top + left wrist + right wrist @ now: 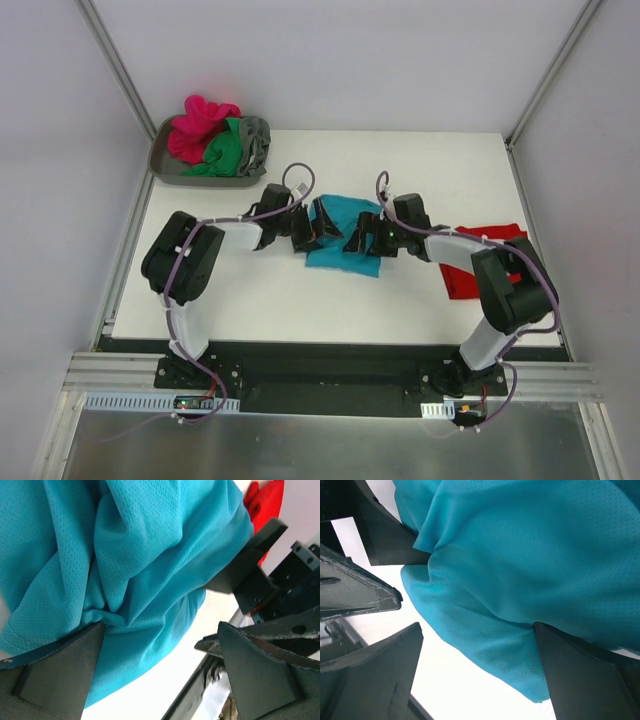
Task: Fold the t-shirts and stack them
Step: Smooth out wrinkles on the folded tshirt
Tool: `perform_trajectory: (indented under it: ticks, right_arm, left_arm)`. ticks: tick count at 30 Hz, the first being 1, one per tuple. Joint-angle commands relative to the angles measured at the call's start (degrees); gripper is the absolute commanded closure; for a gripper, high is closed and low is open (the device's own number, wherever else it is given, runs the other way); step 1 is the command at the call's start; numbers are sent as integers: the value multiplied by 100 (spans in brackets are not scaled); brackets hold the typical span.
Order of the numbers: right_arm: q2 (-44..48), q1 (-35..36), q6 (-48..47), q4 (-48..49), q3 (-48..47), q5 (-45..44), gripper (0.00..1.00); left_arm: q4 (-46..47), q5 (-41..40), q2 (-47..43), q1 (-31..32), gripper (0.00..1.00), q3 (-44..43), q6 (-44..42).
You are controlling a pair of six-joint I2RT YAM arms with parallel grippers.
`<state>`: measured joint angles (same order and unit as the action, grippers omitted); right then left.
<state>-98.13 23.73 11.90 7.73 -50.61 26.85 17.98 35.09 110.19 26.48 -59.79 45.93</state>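
A teal t-shirt [340, 240] lies bunched at the table's middle, between my two grippers. My left gripper [306, 230] is at its left edge and open. In the left wrist view [160, 630] the teal cloth [140, 555] lies under one finger [65, 670] and spreads across the gap. My right gripper [364, 238] is at the shirt's right edge and open. In the right wrist view [477, 627] the teal cloth [520, 565] lies under one finger [585, 675]. A red t-shirt [483, 262] lies flat at the right, partly under my right arm.
A grey tray [170, 170] at the back left corner holds a magenta shirt [197, 125], a green shirt [226, 152] and a grey shirt [256, 142]. The white table [300, 300] ends at a black rail in front. Walls enclose the sides.
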Motion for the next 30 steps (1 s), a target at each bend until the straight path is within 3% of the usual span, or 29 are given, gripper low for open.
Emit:
perform_trajectory:
  ticks: [1, 6, 11, 14, 18, 24, 28, 30]
  right_arm:
    - [775, 430, 128, -271, 946, 92, 4]
    - [2277, 1151, 313, -1061, 1782, -240, 4]
    - [3878, 1328, 226, -1808, 1687, -628, 4]
    - [4345, 1319, -117, -2213, 1449, -1136, 4]
    - [4461, 1240, -171, -2407, 1379, -1936, 4]
    - [3882, 801, 180, -2390, 1326, -2325, 1]
    - [3232, 581, 339, -2013, 1290, -1851, 14]
    - [2915, 572, 444, -1837, 1238, -1526, 28]
  left_arm:
    - [-5, 51, -1005, 217, 1, 1423, 232]
    - [-337, -291, -2675, 726, 1, 2778, 364]
    - [-1392, -1064, -4170, 982, 1, 2736, -83]
    - [-1674, -1994, -4681, 982, 2, 2745, -321]
    - [-1947, -2568, -4403, 982, 9, 2403, -488]
    - [-1947, -2376, -3138, 982, 23, 1603, -682]
    - [-1912, -2086, -2556, 982, 42, 1207, -717]
    - [-1895, -2041, -2450, 982, 56, 1163, -691]
